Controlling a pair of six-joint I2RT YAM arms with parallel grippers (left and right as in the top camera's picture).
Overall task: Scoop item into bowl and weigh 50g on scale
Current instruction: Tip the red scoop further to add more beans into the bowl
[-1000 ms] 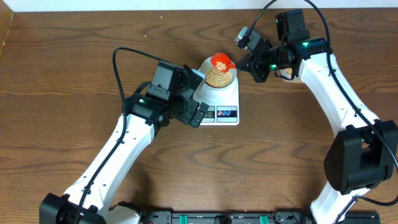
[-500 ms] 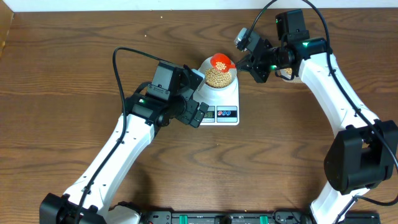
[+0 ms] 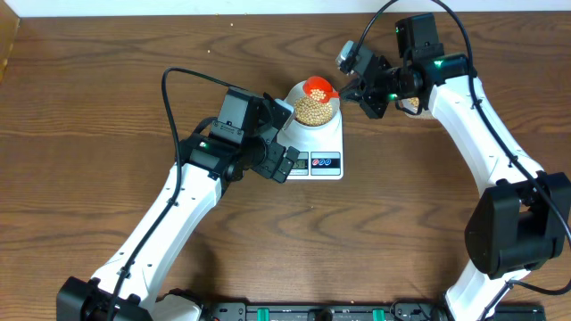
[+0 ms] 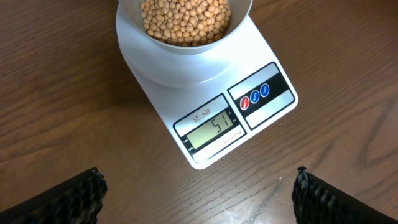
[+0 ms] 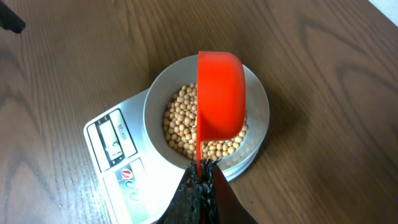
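**Q.** Where are the soybeans [image 5: 183, 127]?

**A.** They are heaped in the pale bowl [image 5: 261, 99], which stands on the white kitchen scale [image 4: 205, 78]. From the right pincer [image 5: 202, 180] the bowl lies directly ahead of the tips. From the left pincer [image 4: 199, 200] it lies ahead, roughly midway between the two fingers and well clear of both.

**Q.** How do the pincers stand?

**A.** The right pincer is closed tight on the thin handle of a red scoop [image 5: 221, 87]. The scoop's cup hangs over the middle of the bowl, just beyond the tips, with its rounded back toward the wrist camera. The cup holds some beans. The left pincer is spread wide and holds nothing. It hovers above the wooden table [image 4: 56, 106], with the scale's display [image 4: 210, 132] ahead of it and between its fingers.

**Q.** Which step is in hand?

**A.** By judgement, it is the fine-adjustment end of the weighing. The display appears to read 51, a shade over the target.

**Q.** What does the next move call for?

**A.** Probably a small correction. The scoop's edge would dip into the heap ahead of the right pincer and lift out a very few beans. This should be done slowly and without pressing on the bowl, since a push would likely falsify the reading. The three round buttons [image 4: 255, 97] beside the display need no touch.
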